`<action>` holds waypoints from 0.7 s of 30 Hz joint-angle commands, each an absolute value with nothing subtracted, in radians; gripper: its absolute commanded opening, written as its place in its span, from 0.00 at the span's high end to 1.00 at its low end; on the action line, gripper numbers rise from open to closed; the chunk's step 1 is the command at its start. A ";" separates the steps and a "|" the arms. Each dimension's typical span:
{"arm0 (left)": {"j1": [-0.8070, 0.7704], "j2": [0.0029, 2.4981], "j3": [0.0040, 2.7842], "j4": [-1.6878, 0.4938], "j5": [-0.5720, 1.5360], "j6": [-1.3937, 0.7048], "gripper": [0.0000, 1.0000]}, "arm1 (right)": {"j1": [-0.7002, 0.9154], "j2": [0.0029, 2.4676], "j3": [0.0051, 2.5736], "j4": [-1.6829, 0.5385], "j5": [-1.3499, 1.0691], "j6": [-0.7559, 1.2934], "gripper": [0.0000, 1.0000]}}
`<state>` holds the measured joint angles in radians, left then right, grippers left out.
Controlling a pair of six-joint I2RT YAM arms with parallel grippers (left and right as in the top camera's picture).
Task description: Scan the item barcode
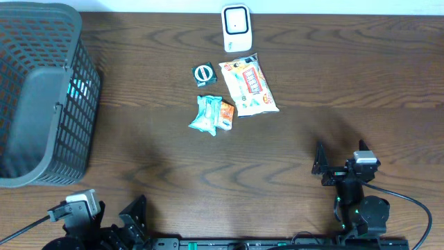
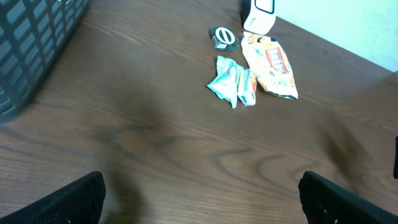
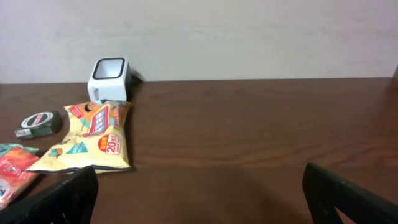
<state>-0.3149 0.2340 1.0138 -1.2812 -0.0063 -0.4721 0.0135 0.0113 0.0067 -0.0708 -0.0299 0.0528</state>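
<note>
Pickup pending: left gripper [image 2: 202, 200] and right gripper [image 3: 199, 198] gape empty; steer your right toward the snack bag [image 1: 248, 87], ten o'clock.

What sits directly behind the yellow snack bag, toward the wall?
The white scanner stands upright just behind the yellow snack bag, close to its far end. Whether they touch cannot be told. Anything lying under the bag is covered.

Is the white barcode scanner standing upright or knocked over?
Upright. In the right wrist view the scanner stands on its base on the table, just behind the yellow snack bag.
</note>
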 commanded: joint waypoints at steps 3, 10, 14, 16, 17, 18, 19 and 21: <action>-0.311 0.228 0.984 -1.267 -0.093 -0.485 0.02 | 0.022 0.007 0.006 -0.075 -0.036 0.067 0.01; -0.311 0.228 0.966 -1.160 -0.135 -0.485 0.02 | 0.022 0.007 0.006 -0.075 -0.036 0.066 0.01; -0.311 0.228 0.966 -1.100 -0.211 -0.485 0.02 | 0.022 0.007 0.006 -0.075 -0.036 0.067 0.01; -0.311 0.230 0.966 -1.089 -0.262 -0.485 0.02 | 0.022 0.007 0.006 -0.075 -0.036 0.066 0.01; -0.311 0.231 0.966 -1.090 -0.283 -0.485 0.02 | 0.022 0.007 0.006 -0.075 -0.036 0.066 0.01; -0.311 0.233 0.966 -1.090 -0.287 -0.485 0.02 | 0.022 0.007 0.006 -0.075 -0.036 0.067 0.01; -0.311 0.233 0.966 -1.090 -0.286 -0.485 0.03 | 0.022 0.007 0.006 -0.075 -0.036 0.066 0.01; -0.311 0.233 0.966 -1.099 -0.286 -0.485 0.02 | 0.022 0.007 0.006 -0.075 -0.036 0.066 0.01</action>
<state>-0.3149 0.2340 0.9737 -1.0950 -0.2291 -0.4755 0.0135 0.0113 0.0067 -0.0704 -0.0299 0.0528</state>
